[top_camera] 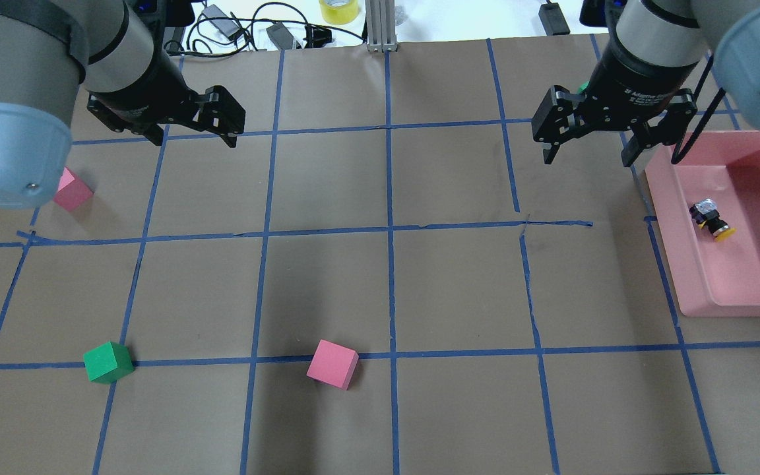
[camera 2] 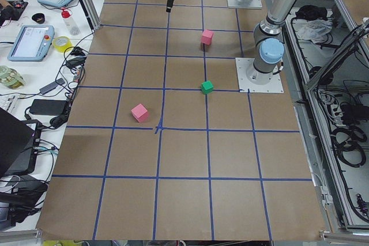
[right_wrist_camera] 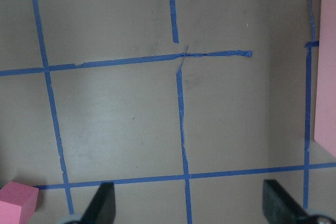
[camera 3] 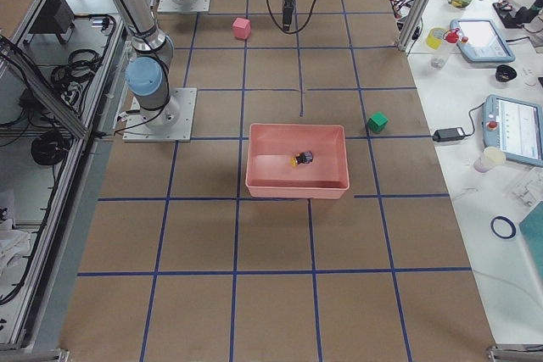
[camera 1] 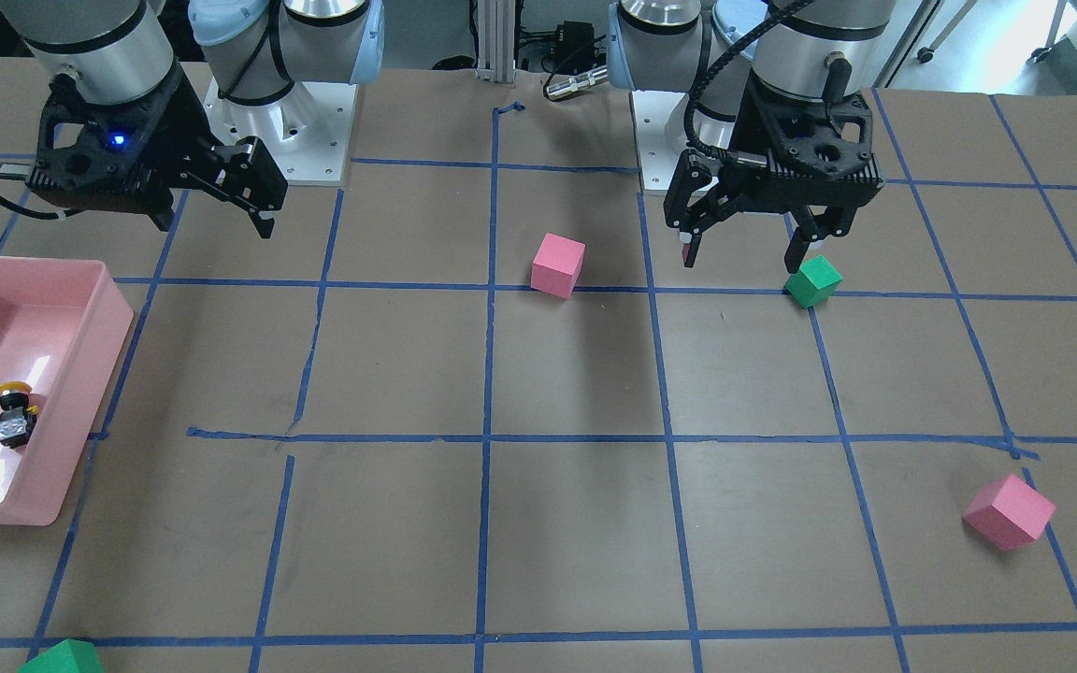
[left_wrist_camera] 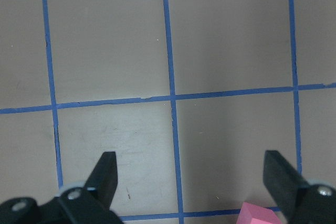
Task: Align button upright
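The button has a yellow cap, a black body and a silvery base. It lies on its side inside the pink tray; it also shows in the overhead view and the exterior right view. My right gripper is open and empty, above the table just beside the tray's far corner, apart from the button. It also shows in the front-facing view and its wrist view. My left gripper is open and empty over the other side of the table.
A pink cube and a green cube sit near the robot's side. Another pink cube lies out on the left side of the table. A green cube sits at the far edge beyond the tray. Blue tape lines grid the brown table.
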Action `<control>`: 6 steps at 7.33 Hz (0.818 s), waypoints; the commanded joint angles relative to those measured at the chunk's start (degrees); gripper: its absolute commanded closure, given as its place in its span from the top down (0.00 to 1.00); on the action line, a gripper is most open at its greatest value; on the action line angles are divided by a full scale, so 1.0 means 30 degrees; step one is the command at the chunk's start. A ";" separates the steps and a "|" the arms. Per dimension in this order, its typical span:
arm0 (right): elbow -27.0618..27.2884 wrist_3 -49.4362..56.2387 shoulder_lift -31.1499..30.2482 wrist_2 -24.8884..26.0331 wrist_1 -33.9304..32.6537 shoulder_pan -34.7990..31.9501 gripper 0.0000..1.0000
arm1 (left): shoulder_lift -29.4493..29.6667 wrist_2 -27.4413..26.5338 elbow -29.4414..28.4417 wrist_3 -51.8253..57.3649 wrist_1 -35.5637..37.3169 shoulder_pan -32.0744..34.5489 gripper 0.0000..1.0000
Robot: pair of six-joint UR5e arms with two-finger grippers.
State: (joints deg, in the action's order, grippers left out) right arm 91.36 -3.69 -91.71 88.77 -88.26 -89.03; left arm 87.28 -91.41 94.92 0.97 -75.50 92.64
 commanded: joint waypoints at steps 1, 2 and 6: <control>0.0016 -0.0001 -0.0017 0.0057 0.0675 0.0000 1.00 | 0.0000 0.0000 0.0000 0.0000 0.0000 0.0000 1.00; -0.0013 0.0057 0.0070 0.0058 0.0652 0.0000 1.00 | 0.0000 0.0000 0.0000 0.0000 0.0000 0.0000 1.00; 0.0043 0.0059 0.0274 0.0409 0.0302 0.0203 1.00 | 0.0000 0.0000 0.0000 0.0000 0.0000 0.0000 1.00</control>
State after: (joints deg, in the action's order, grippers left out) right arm 91.22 -3.36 -91.27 89.62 -86.82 -88.74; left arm 87.28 -91.41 94.92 0.97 -75.50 92.64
